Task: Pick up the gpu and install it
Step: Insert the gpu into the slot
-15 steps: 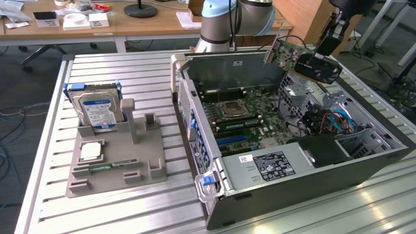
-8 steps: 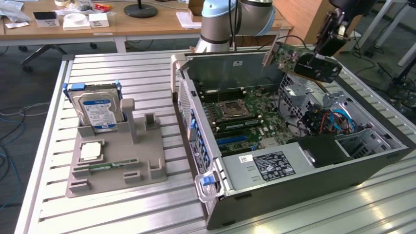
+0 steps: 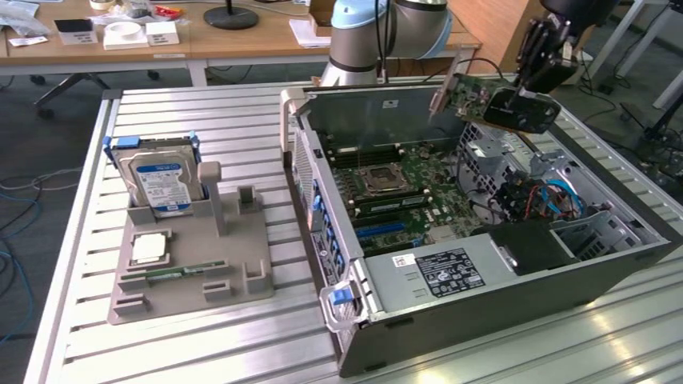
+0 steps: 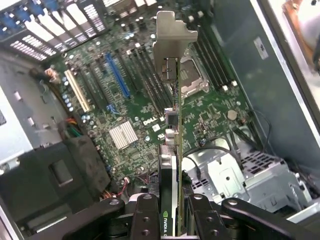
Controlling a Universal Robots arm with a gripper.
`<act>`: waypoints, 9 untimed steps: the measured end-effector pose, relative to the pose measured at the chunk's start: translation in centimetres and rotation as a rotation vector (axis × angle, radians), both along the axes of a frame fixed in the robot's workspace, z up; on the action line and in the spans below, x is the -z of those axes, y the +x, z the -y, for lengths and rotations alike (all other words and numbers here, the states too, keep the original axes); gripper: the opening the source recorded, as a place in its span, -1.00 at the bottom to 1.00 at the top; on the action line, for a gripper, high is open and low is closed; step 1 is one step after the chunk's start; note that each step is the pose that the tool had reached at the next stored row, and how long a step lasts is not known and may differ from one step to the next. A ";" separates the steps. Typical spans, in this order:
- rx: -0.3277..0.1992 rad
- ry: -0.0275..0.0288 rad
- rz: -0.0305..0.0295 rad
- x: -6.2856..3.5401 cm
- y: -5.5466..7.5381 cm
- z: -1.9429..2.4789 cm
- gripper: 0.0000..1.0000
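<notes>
At the exterior view's left, a hard drive (image 3: 160, 180) is stood in a grey holder (image 3: 203, 264). In the middle, an open computer case (image 3: 513, 296) is laid on its side, with the motherboard (image 3: 395, 192) exposed. At the far right, the gpu (image 3: 478, 94) is pinched edge-on by the gripper (image 3: 530, 86) and held above the case.

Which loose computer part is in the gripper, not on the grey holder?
The gpu, clamped edge-on in the gripper above the open case; the hard drive and memory stick sit in the grey holder.

Wooden desks (image 3: 245, 44), slatted metal table (image 3: 203, 120), grey floor (image 3: 32, 152)
</notes>
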State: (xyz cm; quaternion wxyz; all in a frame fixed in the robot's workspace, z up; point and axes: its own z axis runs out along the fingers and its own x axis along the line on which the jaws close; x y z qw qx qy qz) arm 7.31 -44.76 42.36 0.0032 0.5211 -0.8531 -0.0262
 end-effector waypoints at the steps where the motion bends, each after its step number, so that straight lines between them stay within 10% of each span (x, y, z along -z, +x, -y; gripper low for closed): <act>1: -0.015 0.0000 0.0000 0.00 0.0 0.00 -0.47; 9: -0.147 0.0000 0.0000 0.02 0.0 0.00 -0.47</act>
